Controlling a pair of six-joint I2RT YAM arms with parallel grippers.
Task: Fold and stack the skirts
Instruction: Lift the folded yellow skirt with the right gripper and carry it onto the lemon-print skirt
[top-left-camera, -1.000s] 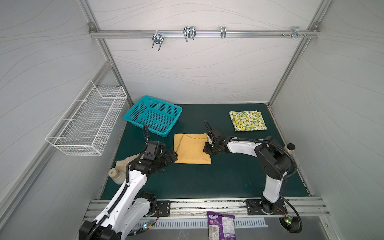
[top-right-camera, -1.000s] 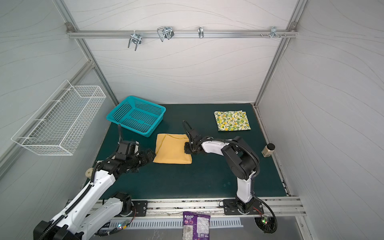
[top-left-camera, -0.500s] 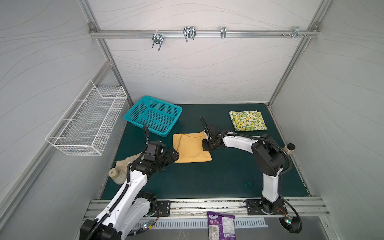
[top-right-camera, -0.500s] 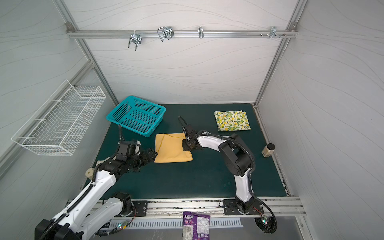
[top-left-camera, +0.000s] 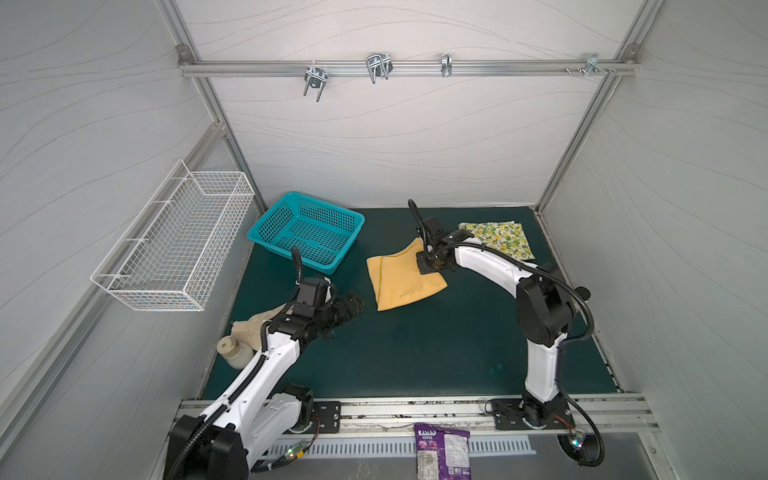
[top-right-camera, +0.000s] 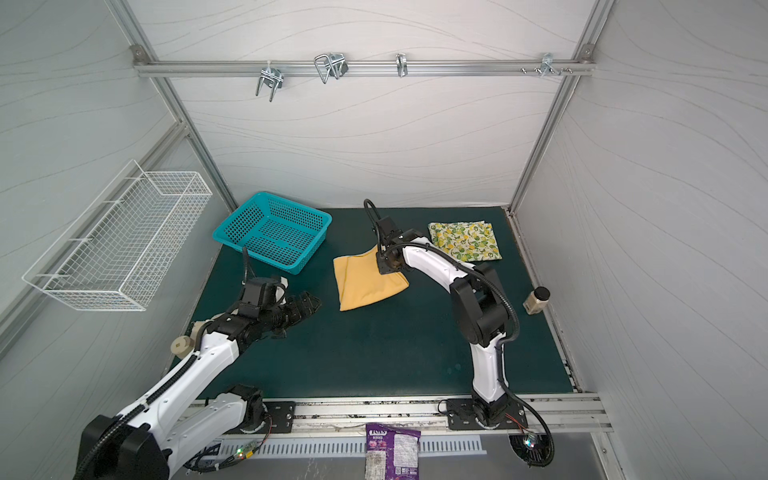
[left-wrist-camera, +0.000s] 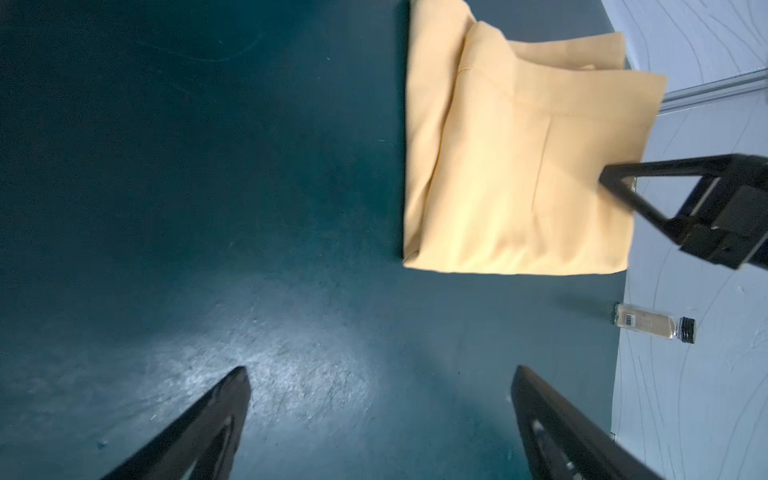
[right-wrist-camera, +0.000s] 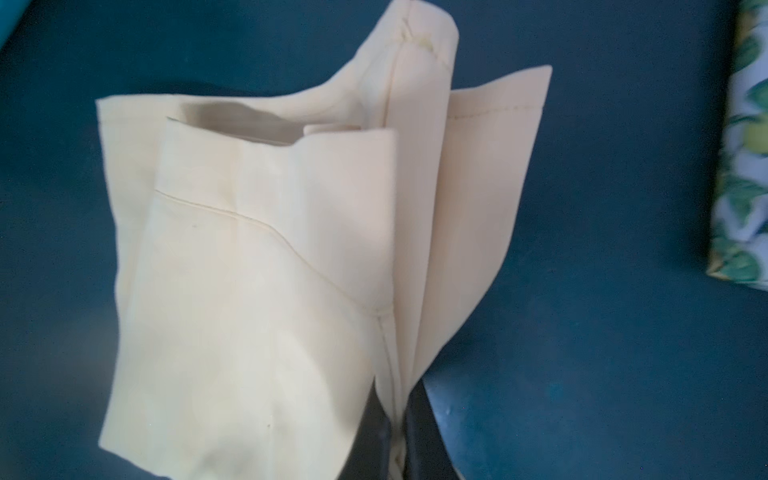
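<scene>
1. Right fingers (right-wrist-camera: 419, 440) are clamping shut on one edge of the folded mustard skirt (top-left-camera: 399, 282). They are holding that edge raised while the rest is lying mid-surface (top-left-camera: 415, 353), probably for carrying.
2. Lemon skirt (top-left-camera: 498, 239) is lying folded at the far right, likely the stack's base.
3. Left fingers (left-wrist-camera: 208, 428) are hovering spread and empty, nearby.
4. Teal basket (top-left-camera: 324, 206) and wall wire basket (top-left-camera: 174, 241) are sitting empty.

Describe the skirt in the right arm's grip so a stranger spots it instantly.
On the green table mat, look between the teal plastic basket and the white lemon-print cloth skirt. The folded mustard-yellow cloth skirt lies there: plain, one edge pinched in the right arm's shut jaws.
</scene>
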